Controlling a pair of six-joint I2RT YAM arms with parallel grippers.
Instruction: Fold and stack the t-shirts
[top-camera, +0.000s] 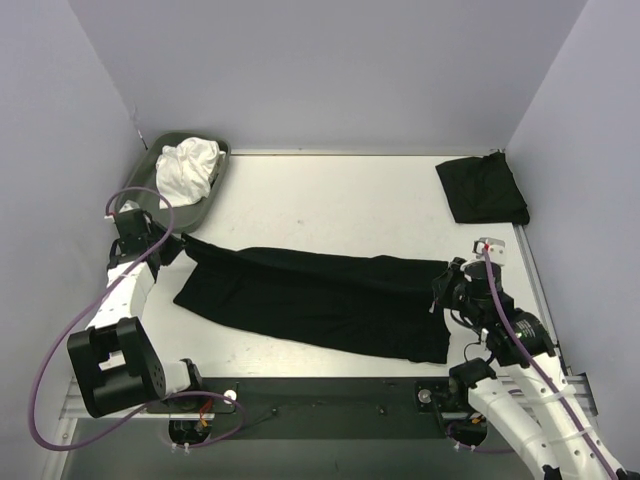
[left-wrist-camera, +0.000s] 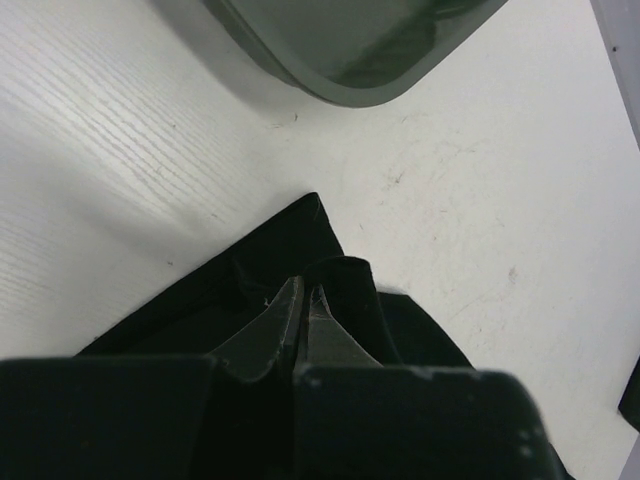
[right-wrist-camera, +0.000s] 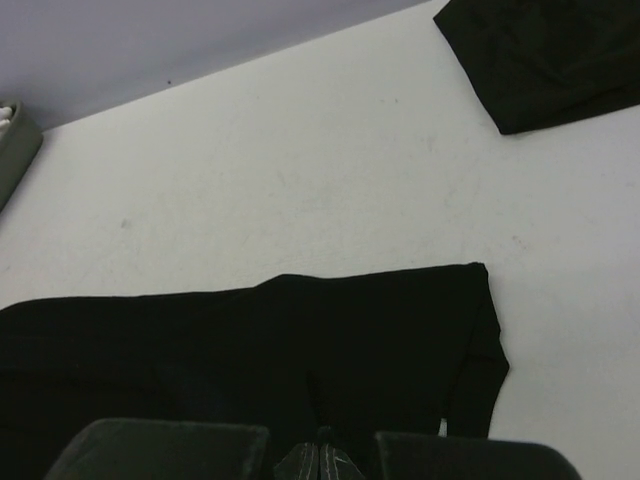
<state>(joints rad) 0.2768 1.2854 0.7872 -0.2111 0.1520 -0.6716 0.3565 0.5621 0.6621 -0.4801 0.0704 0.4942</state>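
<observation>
The left hand (top-camera: 168, 248) is pressed together on the far left corner of the spread black t-shirt (top-camera: 320, 300); in the left wrist view its fingertips (left-wrist-camera: 300, 305) meet with a fold of the dark cloth bunched around them. The right hand (top-camera: 447, 287) is likewise pressed together, pinching the shirt's right end near its far corner. In the right wrist view only the tips of that hand show at the bottom edge, over the black cloth.

The shirt lies as a long band across the middle of the white counter (top-camera: 340, 205), stretched between the two hands, and its near edge slants toward the right arm.

A second black t-shirt (top-camera: 482, 190) lies folded at the far right corner of the counter, well apart from the first. At the far left stands a shallow grey-green tray (top-camera: 195, 212) with a crumpled white cloth (top-camera: 187, 168) in it; its near rim is just beside the left hand.
</observation>
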